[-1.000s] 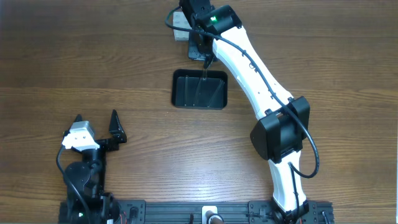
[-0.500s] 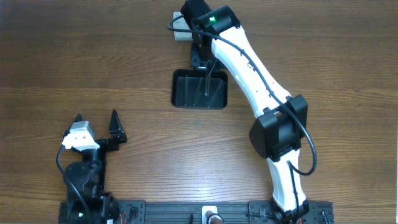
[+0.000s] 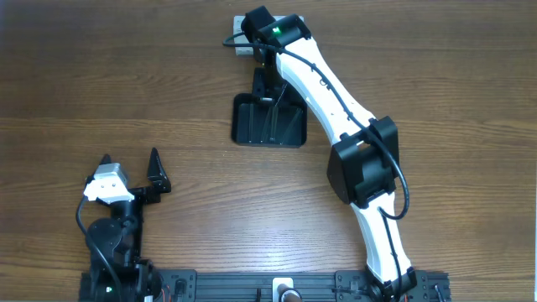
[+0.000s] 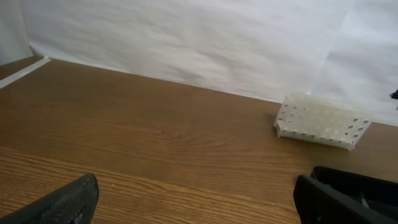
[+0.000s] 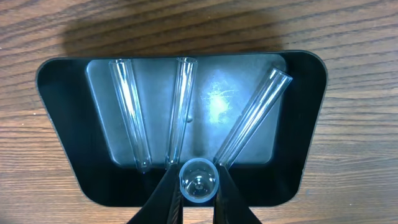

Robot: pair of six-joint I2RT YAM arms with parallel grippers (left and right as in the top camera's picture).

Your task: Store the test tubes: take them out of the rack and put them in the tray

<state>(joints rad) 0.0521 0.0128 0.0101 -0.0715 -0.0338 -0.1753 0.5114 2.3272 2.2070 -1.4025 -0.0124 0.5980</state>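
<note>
Right gripper point(image 5: 198, 186), clamped on a test tube point(image 5: 199, 177) held end-on w/ long axis pointing down, hangs over tray point(image 5: 59, 143) near wall, beside three tubes point(image 5: 180, 106) lying flat inside; left gripper point(image 3: 132, 165), spread, sits well apart.

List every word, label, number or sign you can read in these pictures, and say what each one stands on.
No readable text: none of the views shows a word, label, number or sign.
The black tray, the clear test tubes, the white rack and the wooden table all show plain, unprinted surfaces.
</note>
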